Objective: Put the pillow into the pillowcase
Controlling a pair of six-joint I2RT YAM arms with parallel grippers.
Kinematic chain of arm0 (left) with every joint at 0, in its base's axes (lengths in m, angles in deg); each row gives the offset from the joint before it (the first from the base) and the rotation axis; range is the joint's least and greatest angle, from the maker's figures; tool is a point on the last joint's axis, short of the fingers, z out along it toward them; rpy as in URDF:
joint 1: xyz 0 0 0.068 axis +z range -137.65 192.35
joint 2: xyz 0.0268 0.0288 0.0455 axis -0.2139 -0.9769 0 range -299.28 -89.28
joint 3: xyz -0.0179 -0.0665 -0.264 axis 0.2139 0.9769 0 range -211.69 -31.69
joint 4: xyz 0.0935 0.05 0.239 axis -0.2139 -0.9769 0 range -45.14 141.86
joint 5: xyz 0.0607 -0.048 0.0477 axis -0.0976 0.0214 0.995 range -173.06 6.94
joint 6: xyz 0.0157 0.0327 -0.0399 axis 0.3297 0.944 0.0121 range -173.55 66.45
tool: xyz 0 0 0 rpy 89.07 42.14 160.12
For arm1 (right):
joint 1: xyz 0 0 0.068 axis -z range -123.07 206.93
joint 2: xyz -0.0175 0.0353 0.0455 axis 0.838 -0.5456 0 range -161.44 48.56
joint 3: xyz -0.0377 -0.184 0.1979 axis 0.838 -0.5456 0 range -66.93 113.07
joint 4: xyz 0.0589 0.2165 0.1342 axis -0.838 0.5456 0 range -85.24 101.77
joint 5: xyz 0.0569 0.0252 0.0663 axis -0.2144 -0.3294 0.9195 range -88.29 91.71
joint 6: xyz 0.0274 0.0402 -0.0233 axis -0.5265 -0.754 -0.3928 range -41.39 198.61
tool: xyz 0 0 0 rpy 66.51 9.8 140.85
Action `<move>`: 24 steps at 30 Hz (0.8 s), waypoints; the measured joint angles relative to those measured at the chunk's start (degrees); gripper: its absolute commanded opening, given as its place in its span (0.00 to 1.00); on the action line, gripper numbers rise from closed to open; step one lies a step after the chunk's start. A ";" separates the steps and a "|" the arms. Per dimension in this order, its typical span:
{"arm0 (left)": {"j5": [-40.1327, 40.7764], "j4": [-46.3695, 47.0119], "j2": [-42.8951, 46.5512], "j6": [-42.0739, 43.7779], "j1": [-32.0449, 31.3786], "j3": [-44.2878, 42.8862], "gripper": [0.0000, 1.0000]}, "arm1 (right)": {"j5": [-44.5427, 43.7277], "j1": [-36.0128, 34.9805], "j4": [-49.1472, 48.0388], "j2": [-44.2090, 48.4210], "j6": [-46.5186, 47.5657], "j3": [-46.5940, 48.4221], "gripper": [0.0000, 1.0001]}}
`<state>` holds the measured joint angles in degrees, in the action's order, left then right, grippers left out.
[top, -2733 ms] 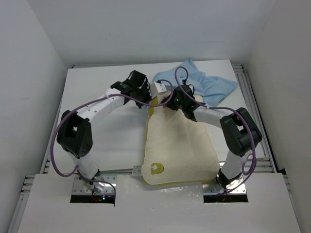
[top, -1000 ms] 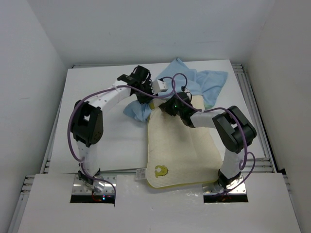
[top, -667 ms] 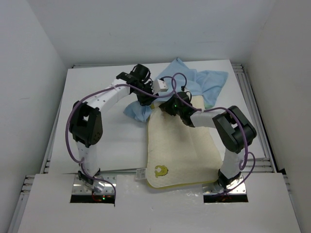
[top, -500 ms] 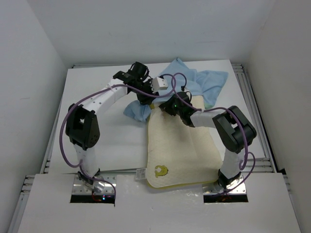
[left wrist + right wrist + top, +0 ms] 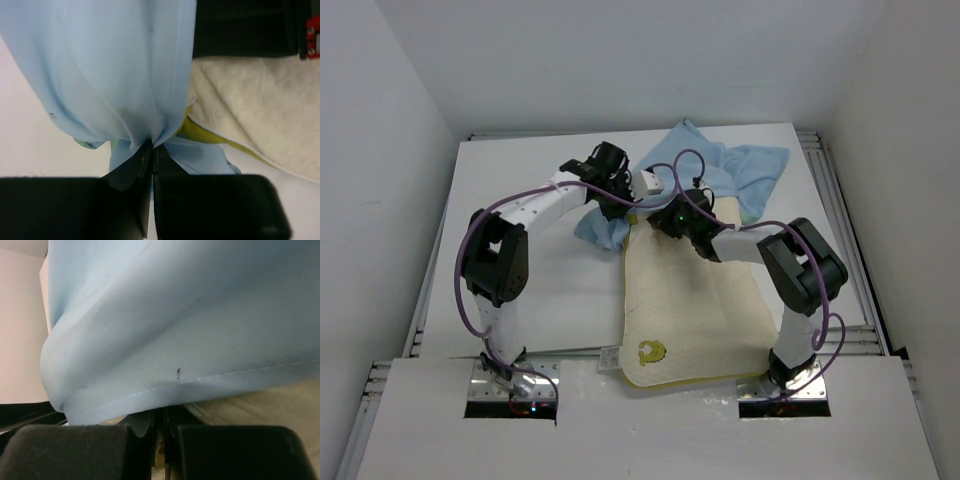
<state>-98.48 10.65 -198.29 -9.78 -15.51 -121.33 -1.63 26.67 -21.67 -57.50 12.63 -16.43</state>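
The cream pillow point(image 5: 685, 300) lies lengthwise in the middle of the table, its yellow-green mark point(image 5: 646, 350) at the near left corner. The light blue pillowcase point(image 5: 745, 170) is bunched over the pillow's far end, and a fold point(image 5: 603, 230) hangs off its left side. My left gripper point(image 5: 620, 203) is shut on that cloth, which puckers into the fingertips point(image 5: 151, 147) beside the pillow's yellow seam point(image 5: 200, 132). My right gripper point(image 5: 665, 222) sits at the pillow's far left corner. Its jaws point(image 5: 162, 415) are shut at the pillowcase hem point(image 5: 200, 380), with the pillow point(image 5: 265, 407) beneath.
The white table point(image 5: 520, 260) is boxed in by white walls on three sides. Metal rails point(image 5: 825, 200) run along its right edge. A small white tag point(image 5: 603, 352) sticks out at the pillow's near left corner.
My left gripper opened, shifted slightly at the far left corner and shut again on the pillowcase. Earlier the pillowcase was drawn leftward over the pillow's far end. The right arm has stayed put.
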 measured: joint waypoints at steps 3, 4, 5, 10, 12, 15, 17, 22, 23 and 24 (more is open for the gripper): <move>-0.33 0.96 -0.02 -1.11 -0.07 -0.22 0.00 | 0.11 0.00 -0.02 0.02 0.42 0.04 0.00; -0.72 1.01 0.00 -1.40 -0.15 -0.39 0.00 | 0.09 -0.04 0.07 0.13 0.70 0.11 0.00; -1.31 0.94 0.04 -1.42 -0.26 -0.52 0.00 | -0.11 -0.24 0.24 0.31 1.25 0.20 0.00; -3.89 -1.49 3.43 2.12 -2.03 0.79 0.00 | -1.77 -0.96 1.77 4.09 3.23 0.24 0.00; -4.59 -2.56 7.23 4.83 -3.06 3.52 0.00 | -2.75 -1.14 2.86 6.45 4.04 0.24 0.00; -5.60 -4.48 12.94 9.53 -4.57 7.08 0.00 | -4.22 -1.57 4.48 10.14 4.98 0.24 0.00; -7.08 -5.31 15.30 12.28 -5.01 8.13 0.00 | -4.57 -1.81 4.72 11.54 5.25 0.28 0.00; -11.89 -7.02 17.09 14.73 -6.25 8.57 0.00 | -5.57 -1.99 5.05 9.77 3.17 1.51 0.00; -12.90 -7.06 17.09 14.62 -6.73 8.72 0.00 | -5.86 -2.03 4.85 9.05 2.32 1.57 0.00; -13.99 -6.80 17.11 14.12 -7.21 9.22 0.00 | -6.32 -2.08 4.63 8.22 1.36 1.60 0.00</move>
<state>-112.47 3.85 -181.18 4.34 -22.72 -112.11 -7.94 24.60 -17.04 -49.29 13.99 -14.84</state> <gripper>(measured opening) 0.005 0.012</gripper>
